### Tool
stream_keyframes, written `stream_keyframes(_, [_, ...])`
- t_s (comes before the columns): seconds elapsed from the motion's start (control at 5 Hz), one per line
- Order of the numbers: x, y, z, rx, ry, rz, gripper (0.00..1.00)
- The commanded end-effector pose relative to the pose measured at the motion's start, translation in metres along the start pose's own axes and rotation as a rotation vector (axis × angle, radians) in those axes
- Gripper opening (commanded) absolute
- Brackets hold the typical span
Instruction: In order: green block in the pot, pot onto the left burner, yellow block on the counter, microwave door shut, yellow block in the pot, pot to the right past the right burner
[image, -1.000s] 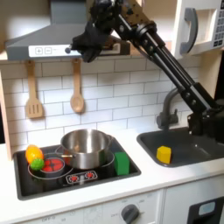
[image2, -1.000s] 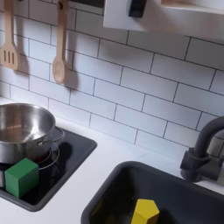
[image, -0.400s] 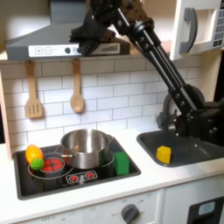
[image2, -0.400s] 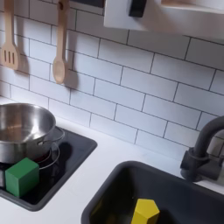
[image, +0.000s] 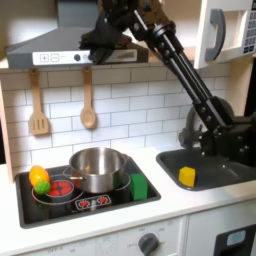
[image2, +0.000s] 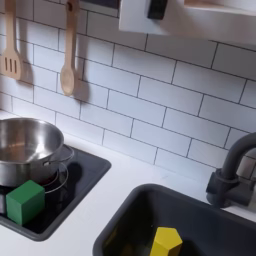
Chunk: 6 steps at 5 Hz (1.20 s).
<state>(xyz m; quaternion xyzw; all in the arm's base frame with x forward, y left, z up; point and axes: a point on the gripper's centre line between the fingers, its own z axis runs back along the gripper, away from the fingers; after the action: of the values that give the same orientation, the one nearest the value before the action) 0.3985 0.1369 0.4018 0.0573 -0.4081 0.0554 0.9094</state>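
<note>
Pincer (image: 92, 42) high; markings seemingly illegible.

The claw (image: 88, 42) has risen toward the hood.

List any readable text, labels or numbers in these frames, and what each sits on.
No text is legible.
Range hood panel: small dark marks, too blurred to read.
Microwave keypad: buttons visible, no characters readable.
Stove front controls: red marks, not legible.
Green block, yellow block, pot: no markings visible.
</note>
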Motion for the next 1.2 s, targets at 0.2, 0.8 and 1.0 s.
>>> stream_keyframes(0.2, [0.003,0.000,-0.004,-0.002,-0.007,-0.014,0.00])
stream_keyframes(0.8, [-0.032,-0.016,0.002,-0.048,0.128,-0.040,0.00])
stream_keyframes(1.0, [-0.037,-0.027,0.014,-0.066,0.132,-0.062,0.00])
